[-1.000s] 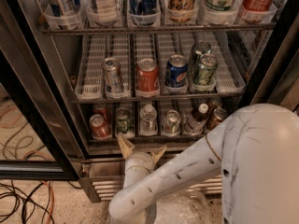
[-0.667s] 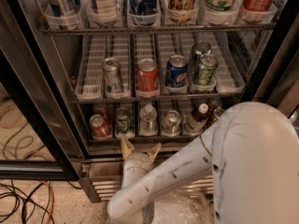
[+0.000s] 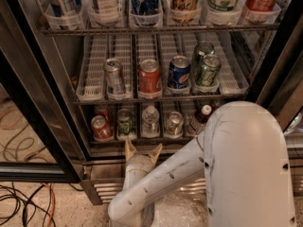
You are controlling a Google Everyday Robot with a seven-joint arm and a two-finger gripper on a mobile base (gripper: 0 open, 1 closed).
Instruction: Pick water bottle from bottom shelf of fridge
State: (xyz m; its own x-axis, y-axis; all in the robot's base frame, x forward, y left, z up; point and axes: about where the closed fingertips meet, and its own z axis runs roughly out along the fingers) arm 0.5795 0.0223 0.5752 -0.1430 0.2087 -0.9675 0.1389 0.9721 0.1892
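Observation:
The water bottle (image 3: 150, 121) stands upright in the middle lane of the bottom shelf (image 3: 137, 139) of the fridge (image 3: 61, 122), its clear-whitish cap toward me. My gripper (image 3: 143, 148) is just below and in front of the shelf's front rail, slightly left of the bottle. Its two tan fingers (image 3: 129, 148) are spread open and empty, pointing up toward the shelf. My white arm (image 3: 236, 169) fills the lower right and hides the shelf's right end.
On the bottom shelf, a red can (image 3: 101, 127), a green can (image 3: 125, 123) and a silver can (image 3: 173, 123) flank the bottle; a leaning dark-label bottle (image 3: 198, 121) is at right. The middle rack holds several cans. The open glass door (image 3: 28, 112) is at left, cables (image 3: 23, 202) on the floor.
The arm has swung left and forward, and the gripper has shifted slightly closer to the bottom shelf's front rail. Fingers remain open.

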